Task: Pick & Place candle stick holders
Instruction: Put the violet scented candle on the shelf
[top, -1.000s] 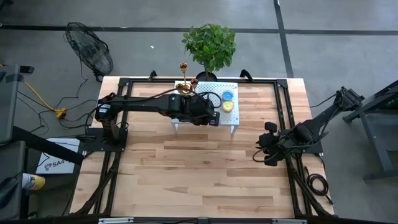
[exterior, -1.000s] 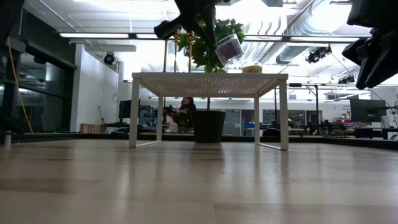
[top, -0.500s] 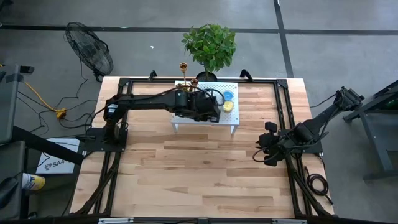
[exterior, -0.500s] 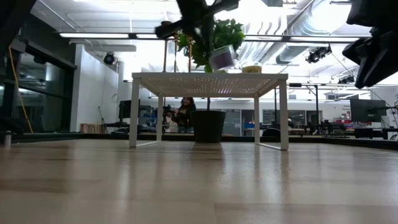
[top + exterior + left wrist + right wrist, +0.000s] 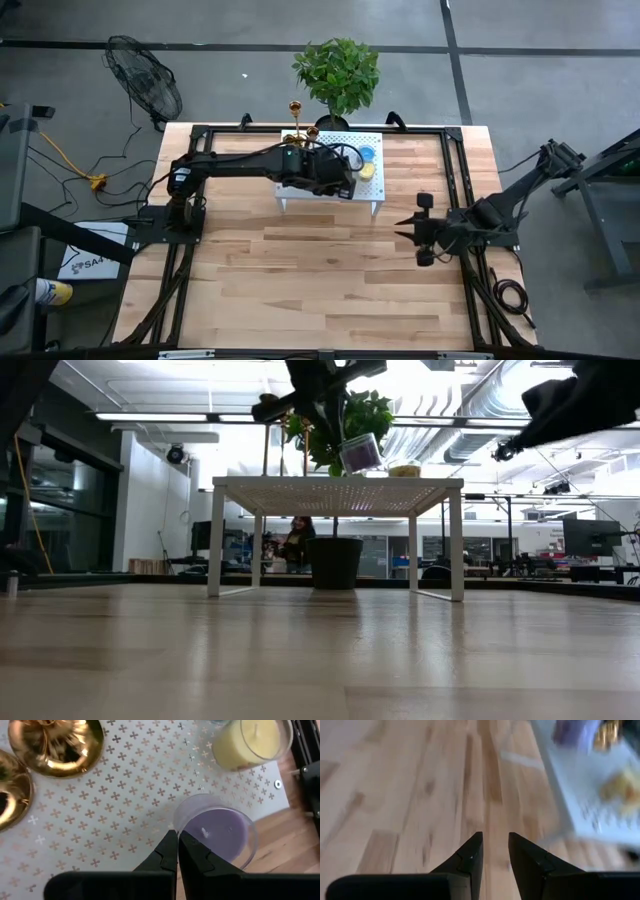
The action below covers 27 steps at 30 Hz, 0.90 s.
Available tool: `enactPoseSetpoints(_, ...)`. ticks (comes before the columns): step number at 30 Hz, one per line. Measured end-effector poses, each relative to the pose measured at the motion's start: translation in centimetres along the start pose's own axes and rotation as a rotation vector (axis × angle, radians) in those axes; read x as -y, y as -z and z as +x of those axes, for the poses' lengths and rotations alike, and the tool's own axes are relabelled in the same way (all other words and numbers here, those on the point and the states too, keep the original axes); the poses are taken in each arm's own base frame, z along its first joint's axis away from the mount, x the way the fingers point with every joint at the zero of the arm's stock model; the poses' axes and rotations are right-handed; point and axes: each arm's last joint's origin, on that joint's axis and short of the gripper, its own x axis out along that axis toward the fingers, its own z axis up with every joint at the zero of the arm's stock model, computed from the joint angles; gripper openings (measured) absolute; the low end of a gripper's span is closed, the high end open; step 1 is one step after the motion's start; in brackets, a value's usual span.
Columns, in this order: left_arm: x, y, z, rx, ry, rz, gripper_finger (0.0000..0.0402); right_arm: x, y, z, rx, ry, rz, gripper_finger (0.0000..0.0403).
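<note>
Left end effector (image 5: 177, 842): pinched shut on the rim of the purple candle jar (image 5: 216, 829), over the white stand (image 5: 125, 810).
Candle stick holders (image 5: 56, 742): beyond it, on the stand.
Right end effector (image 5: 495, 846): slightly parted, holding nothing, above the surface (image 5: 410, 795).

2 dark jointed arms, black cables; left pincer (image 5: 177, 851): tapered matte black fingers.

Wide bare surface (image 5: 300, 290) lies open near me; the far middle is blocked by the white rack (image 5: 372, 191), crowded with candles (image 5: 247, 742) and gold holders (image 5: 57, 742).
</note>
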Motion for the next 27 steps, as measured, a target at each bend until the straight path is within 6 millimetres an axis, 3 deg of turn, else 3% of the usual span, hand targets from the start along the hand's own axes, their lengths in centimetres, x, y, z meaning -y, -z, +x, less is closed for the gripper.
enactPoseSetpoints(6,0.4,0.7,-0.2,-0.006,0.018,0.029,0.0000,0.0,-0.4,1.6,0.211,0.028,-0.036,0.0095)
enactPoseSetpoints(12,0.6,1.1,-0.4,-0.018,0.033,0.058,0.0000,1.6,-1.2,3.0,0.373,0.080,-0.005,0.0154)
enactPoseSetpoints(19,0.8,1.1,-0.4,-0.008,0.049,0.083,0.0000,1.8,-1.8,6.1,0.389,0.122,-0.047,0.0222)
enactPoseSetpoints(27,0.8,1.1,-0.4,-0.008,0.048,0.094,0.0000,2.6,-3.1,9.6,0.364,0.309,-0.036,0.0236)
